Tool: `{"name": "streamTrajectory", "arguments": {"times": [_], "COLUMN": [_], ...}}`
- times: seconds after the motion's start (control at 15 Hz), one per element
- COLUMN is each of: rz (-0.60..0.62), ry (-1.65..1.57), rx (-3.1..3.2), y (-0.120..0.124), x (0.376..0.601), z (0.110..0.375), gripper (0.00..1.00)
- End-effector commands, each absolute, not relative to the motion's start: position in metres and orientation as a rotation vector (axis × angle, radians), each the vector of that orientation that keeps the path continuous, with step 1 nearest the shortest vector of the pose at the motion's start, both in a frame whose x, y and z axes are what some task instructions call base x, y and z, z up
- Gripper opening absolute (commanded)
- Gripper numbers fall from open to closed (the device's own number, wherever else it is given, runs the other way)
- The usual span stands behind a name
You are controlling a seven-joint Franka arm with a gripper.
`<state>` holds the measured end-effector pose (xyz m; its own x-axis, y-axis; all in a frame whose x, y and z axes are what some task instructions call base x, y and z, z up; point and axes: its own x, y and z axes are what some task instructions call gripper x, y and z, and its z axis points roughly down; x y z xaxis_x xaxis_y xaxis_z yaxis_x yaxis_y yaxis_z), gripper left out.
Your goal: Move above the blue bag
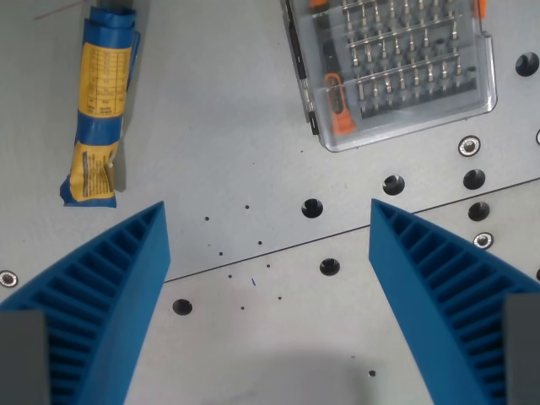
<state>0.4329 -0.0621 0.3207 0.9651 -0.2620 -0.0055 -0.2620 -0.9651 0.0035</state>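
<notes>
The blue bag is a rolled blue and yellow packet lying on the grey table at the wrist view's upper left. My gripper is open and empty, its two blue ribbed fingers spread wide at the bottom of the view. The bag lies up and to the left of the left finger, apart from it, and outside the gap between the fingers.
A clear plastic case of screwdriver bits with orange parts lies at the upper right. The grey metal table has a seam running across the middle and several bolt holes around it.
</notes>
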Motion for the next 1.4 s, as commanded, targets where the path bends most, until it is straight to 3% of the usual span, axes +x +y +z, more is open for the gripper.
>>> {"name": "streamTrajectory", "arguments": {"times": [0.07,0.8,1.4], "rz": [-0.003,0.014,0.082], "ry": [-0.415,-0.471,-0.592], "rx": [3.112,3.102,3.075], "y": [-0.062,-0.058,-0.039], "x": [0.433,0.434,0.441], "z": [0.323,0.316,0.29], "gripper": [1.0,1.0,1.0]}}
